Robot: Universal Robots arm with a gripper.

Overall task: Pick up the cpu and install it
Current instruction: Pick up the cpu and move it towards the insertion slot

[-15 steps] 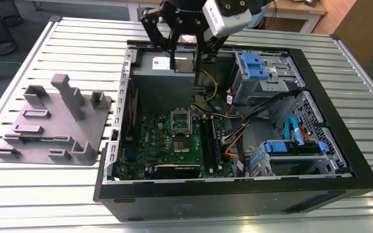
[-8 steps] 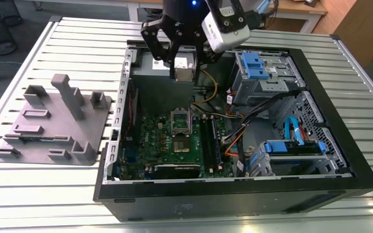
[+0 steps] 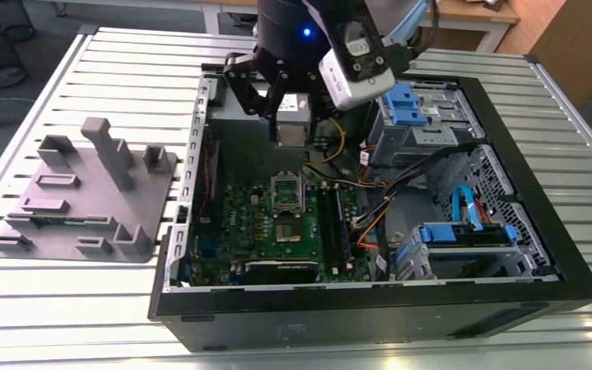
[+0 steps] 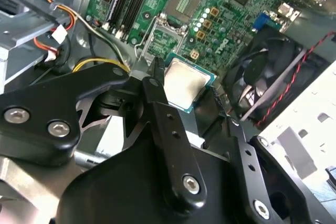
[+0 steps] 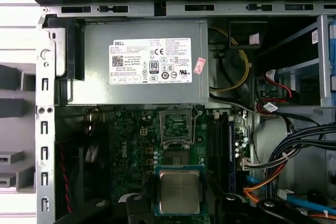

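Big slatted table [image 3: 101,69] has an open PC case [image 3: 378,312] on it, motherboard [image 3: 275,239] facing up. Black fingers [image 4: 154,83] are clamped on two edges of the cpu [image 4: 184,82], holding it in the air over the board, silver top showing.

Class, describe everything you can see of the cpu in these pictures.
The cpu is a small flat square chip with a dull silver metal top and a green board edge around it. It faces top up, gripped at two opposite edges by the black end effector, in the air above the motherboard.
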